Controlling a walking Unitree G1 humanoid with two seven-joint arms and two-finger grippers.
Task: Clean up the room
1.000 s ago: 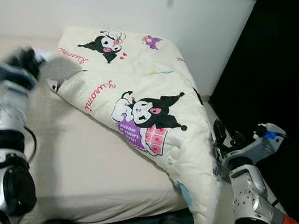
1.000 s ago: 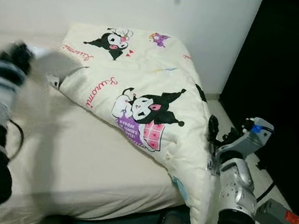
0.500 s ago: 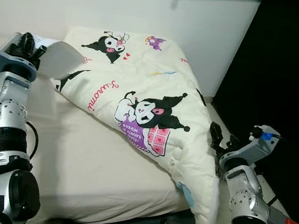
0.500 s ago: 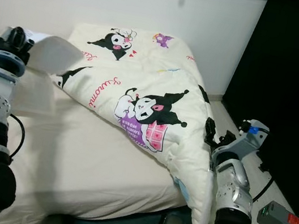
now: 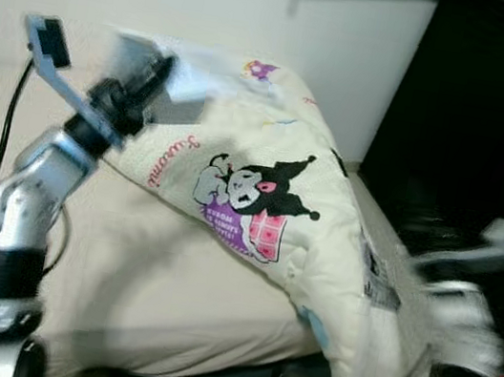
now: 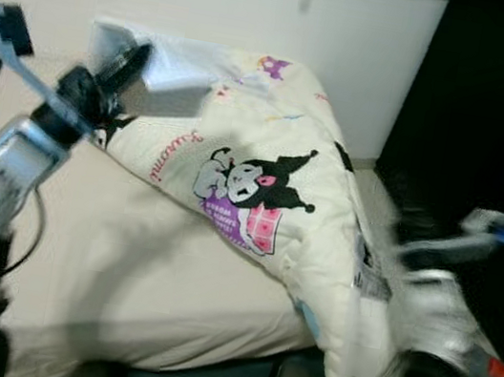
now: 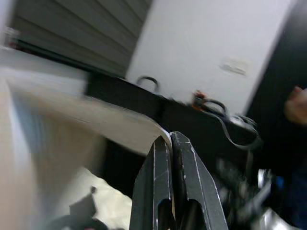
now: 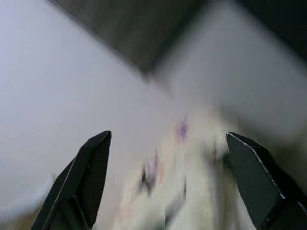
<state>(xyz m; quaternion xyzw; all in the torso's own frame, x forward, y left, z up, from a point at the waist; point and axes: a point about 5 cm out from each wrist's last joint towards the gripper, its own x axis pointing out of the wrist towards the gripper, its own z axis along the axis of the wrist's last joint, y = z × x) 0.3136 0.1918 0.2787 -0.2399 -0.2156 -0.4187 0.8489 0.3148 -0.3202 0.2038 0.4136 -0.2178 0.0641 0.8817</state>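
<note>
A cream quilt (image 5: 263, 181) printed with black cartoon figures lies on the bed, one end hanging off the bed's right corner. My left gripper (image 5: 152, 77) is raised above the quilt's far left part, shut on some sheets of paper that it holds up in the air. In the left wrist view its fingers (image 7: 169, 143) are pressed together on a pale paper edge (image 7: 120, 122). My right arm (image 5: 473, 284) is blurred beside the hanging end. The right gripper (image 8: 167, 139) stands wide open with nothing between its fingers.
The beige mattress (image 5: 150, 278) is bare at the front and left. A tall black cabinet (image 5: 495, 123) stands close on the right, with a narrow strip of floor between it and the bed. A grey box with a red label (image 6: 495, 372) lies on that floor.
My left arm has swung up and to the right, carrying the paper over the quilt. My right arm has moved to the right, away from the hanging end, and is blurred.
</note>
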